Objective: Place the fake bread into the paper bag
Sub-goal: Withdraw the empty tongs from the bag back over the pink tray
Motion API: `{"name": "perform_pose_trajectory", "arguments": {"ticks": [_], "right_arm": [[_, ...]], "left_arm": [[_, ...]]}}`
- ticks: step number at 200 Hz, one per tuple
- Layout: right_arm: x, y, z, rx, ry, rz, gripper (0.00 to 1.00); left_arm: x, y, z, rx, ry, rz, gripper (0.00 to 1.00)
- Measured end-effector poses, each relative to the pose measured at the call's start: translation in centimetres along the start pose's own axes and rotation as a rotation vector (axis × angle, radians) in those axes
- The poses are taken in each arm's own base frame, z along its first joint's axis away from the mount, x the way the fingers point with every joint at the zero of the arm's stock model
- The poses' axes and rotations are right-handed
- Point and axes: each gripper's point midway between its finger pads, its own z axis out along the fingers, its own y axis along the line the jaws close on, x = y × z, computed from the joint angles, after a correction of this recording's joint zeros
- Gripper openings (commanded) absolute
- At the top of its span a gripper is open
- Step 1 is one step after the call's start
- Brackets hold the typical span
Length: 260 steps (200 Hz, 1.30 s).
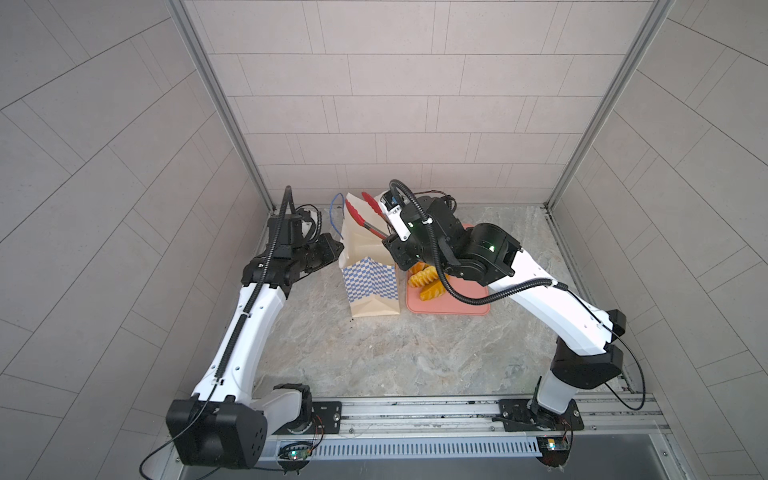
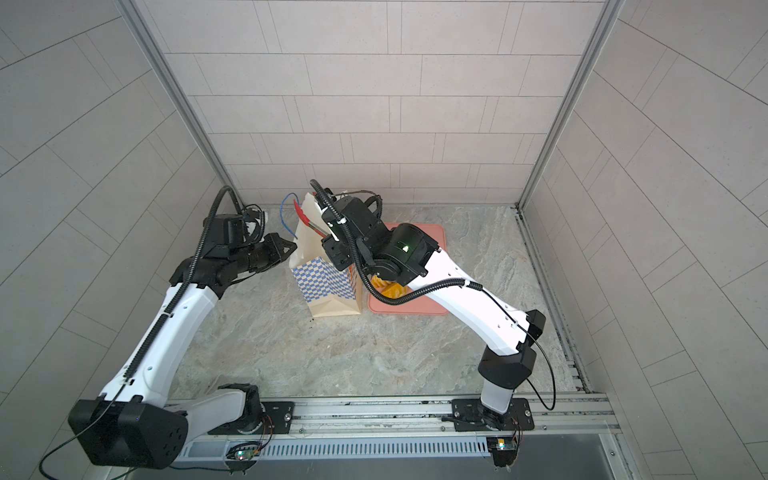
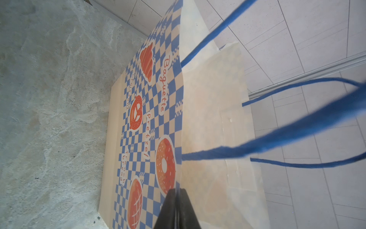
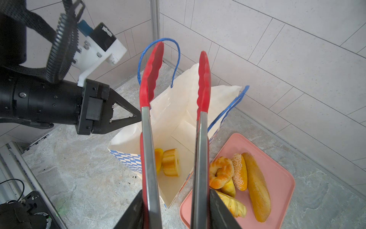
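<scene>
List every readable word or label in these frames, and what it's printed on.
"Baguette": on the paper bag, checkered side, left wrist view.
"Pretzel": same side of the bag.
Two smaller captions on that side: too small to read reliably.
No other text is legible in any view.

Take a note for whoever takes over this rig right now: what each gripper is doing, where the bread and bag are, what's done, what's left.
Grippers: the left gripper is pinched shut on the rim of the paper bag, apparently keeping its mouth open. The right gripper is shut on the red tongs, which are spread and empty above the bag.
Done: two pieces of fake bread lie on the bag's floor.
Left: on the pink tray beside the bag, the long loaf, sesame bun, twisted ring and at least two yellow braided pieces; more may be hidden.
</scene>
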Motion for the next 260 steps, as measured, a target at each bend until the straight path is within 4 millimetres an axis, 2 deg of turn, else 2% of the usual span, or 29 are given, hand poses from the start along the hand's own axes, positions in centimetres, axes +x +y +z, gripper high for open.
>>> {"name": "perform_pose_trajectory", "arguments": {"ticks": [26,56,99,143,170,207,260], "right_arm": [[-0.5,-0.4,-1.2,0.0,-0.024,0.008,0.47],[-1.5,-1.4,-3.3,0.016,-0.069,0.023,0.47],[-2.6,-3.0,-6.2,0.058,-0.131,0.036,0.48],[-2.7,-4.8,-7.5,0.105,-0.153,0.047,0.48],[-1.8,-6.3,-7.6,0.139,-0.137,0.056,0.48],[0.5,-9.1,-7.8,0.199,-0.095,0.085,0.48],[5.5,-15.1,-8.6,0.275,-0.034,0.237,0.48]], "left_arm": [[0.0,0.0,0.0,0.0,0.0,0.0,0.31],[0.0,0.0,0.0,-0.001,0.0,-0.004,0.38],[0.0,0.0,0.0,-0.002,0.002,-0.003,0.4],[0.0,0.0,-0.1,-0.002,0.001,-0.002,0.4],[-0.2,-0.2,-0.2,0.0,-0.002,0.004,0.41],[0.1,-0.1,-0.3,-0.009,0.009,0.011,0.41],[0.1,-0.2,-0.6,-0.013,0.012,0.029,0.41]]}}
